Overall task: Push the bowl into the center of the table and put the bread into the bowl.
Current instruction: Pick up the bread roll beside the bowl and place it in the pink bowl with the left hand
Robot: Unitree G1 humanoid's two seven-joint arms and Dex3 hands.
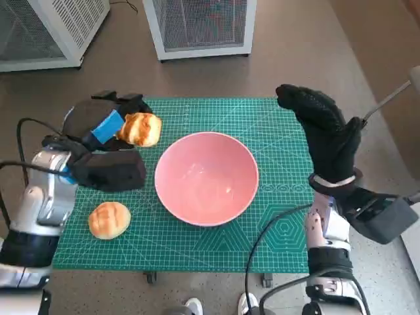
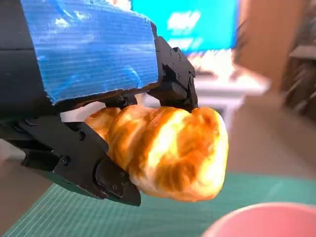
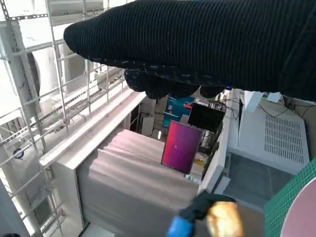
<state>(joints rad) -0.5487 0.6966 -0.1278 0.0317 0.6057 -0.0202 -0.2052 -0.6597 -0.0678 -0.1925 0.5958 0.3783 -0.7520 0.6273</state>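
Note:
The pink bowl (image 1: 207,177) stands near the middle of the green cutting mat (image 1: 275,223). My left hand (image 1: 108,128) holds a golden bread roll (image 1: 140,128) above the mat, just left of the bowl's far rim. In the left wrist view the roll (image 2: 170,150) sits clamped between the black fingers (image 2: 79,163), with the bowl's rim (image 2: 266,221) below it. A second roll (image 1: 109,220) lies on the mat at the near left. My right hand (image 1: 321,131) is raised to the right of the bowl, holding nothing, its fingers extended.
Two white mesh-sided units (image 1: 200,26) stand on the floor beyond the table. A black cable (image 1: 266,243) runs over the mat's near right. Shoes (image 1: 193,306) show under the table's near edge.

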